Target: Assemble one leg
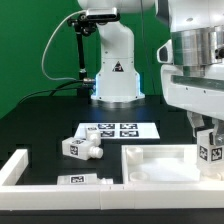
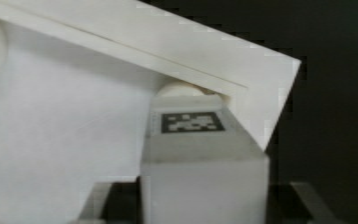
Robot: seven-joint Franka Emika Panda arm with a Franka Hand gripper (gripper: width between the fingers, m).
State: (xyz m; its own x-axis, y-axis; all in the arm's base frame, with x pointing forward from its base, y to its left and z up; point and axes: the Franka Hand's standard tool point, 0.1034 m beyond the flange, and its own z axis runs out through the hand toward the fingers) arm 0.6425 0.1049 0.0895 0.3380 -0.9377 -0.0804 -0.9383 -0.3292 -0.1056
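My gripper (image 1: 208, 138) is shut on a leg (image 1: 210, 155), a stubby white post with a black-and-white tag. It holds the leg upright at the corner of the square white panel (image 1: 160, 165) on the exterior view's right. In the wrist view the leg (image 2: 202, 150) runs from between the dark fingers (image 2: 119, 203) of my gripper (image 2: 206, 208) to the panel's corner (image 2: 87, 100), and its far end touches the panel there. Its tag faces the camera. Three more legs lie on the table, two (image 1: 82, 147) near the middle and one (image 1: 85, 180) by the front bar.
The marker board (image 1: 118, 130) lies flat at mid-table. A long white border bar (image 1: 14, 167) runs along the exterior view's left and front. The robot base (image 1: 115, 70) stands at the back before a green backdrop.
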